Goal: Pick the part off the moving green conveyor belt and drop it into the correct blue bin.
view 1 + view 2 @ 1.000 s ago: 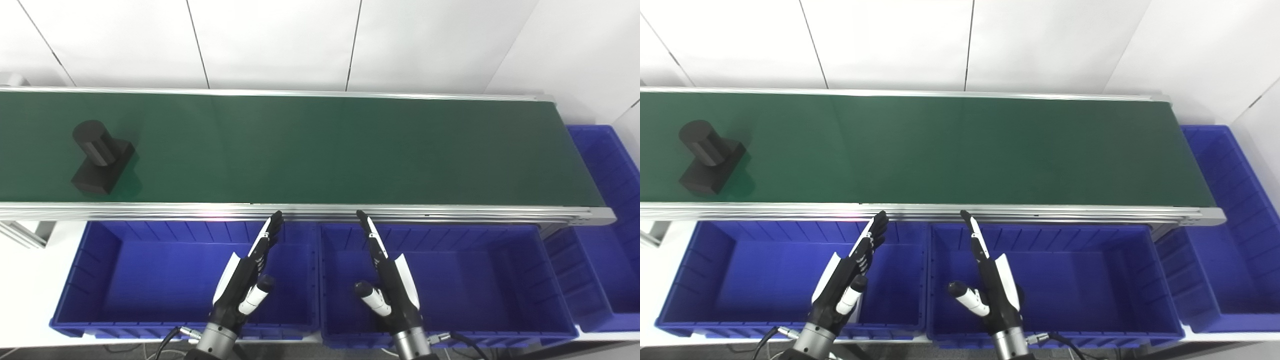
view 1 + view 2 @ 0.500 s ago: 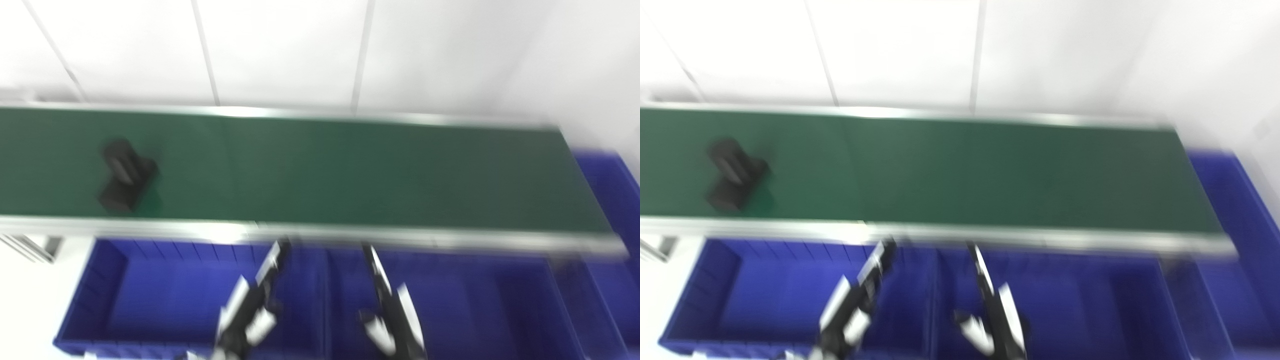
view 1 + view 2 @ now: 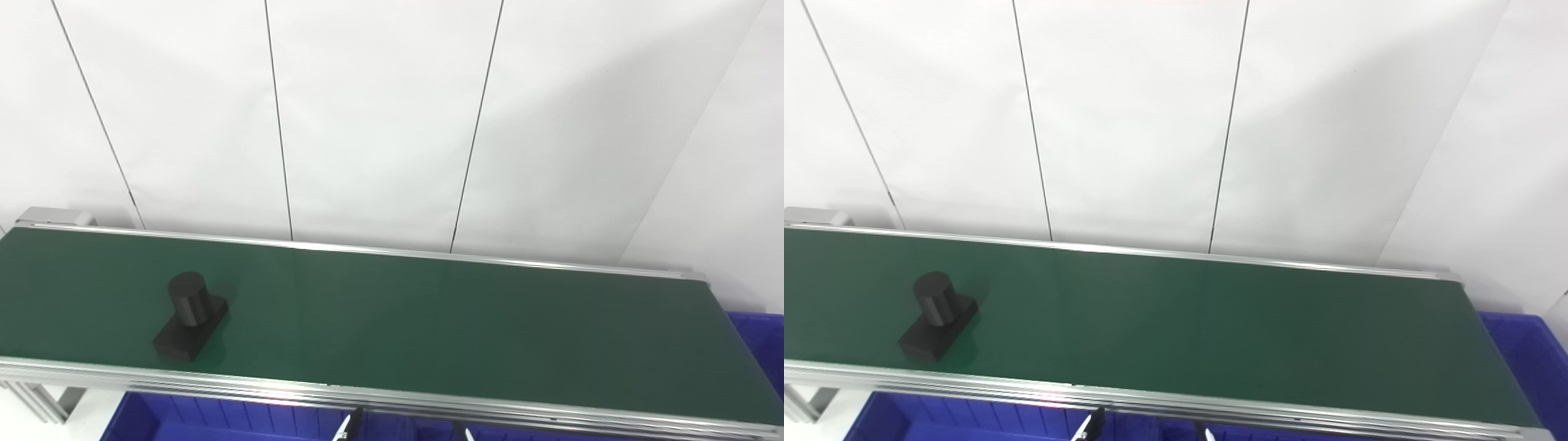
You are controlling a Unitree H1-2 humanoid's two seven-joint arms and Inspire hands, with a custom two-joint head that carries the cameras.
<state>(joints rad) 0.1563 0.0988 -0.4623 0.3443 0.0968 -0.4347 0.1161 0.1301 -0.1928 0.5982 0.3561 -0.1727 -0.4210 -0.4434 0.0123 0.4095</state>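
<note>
Part (image 3: 188,317): black piece, an upright cylinder on a flat rectangular base; rests on the belt toward its left end, nearer the front rail than the back rail
Part contact: touched by neither hand; both hands are well apart from it
Conveyor belt (image 3: 429,324): dark green surface running left to right across both views, bare apart from the one part
Front rail (image 3: 245,387): silver aluminium profile along the near edge of the belt
Back rail (image 3: 367,250): thin silver strip along the far edge, just beside the wall
Left bin (image 3: 202,422): blue, ribbed inner wall, only its upper strip visible below the front rail at the bottom edge
Right-end bin (image 3: 1528,349): blue, only a corner visible past the right end of the belt
Left hand (image 3: 1089,429): only dark fingertips with a white strip show at the bottom edge, just below the front rail; open
Right hand (image 3: 1205,432): only a fingertip sliver shows at the bottom edge, near the left hand; open
Wall (image 3: 380,122): white panels with thin dark vertical seams, filling the upper half of both views
</note>
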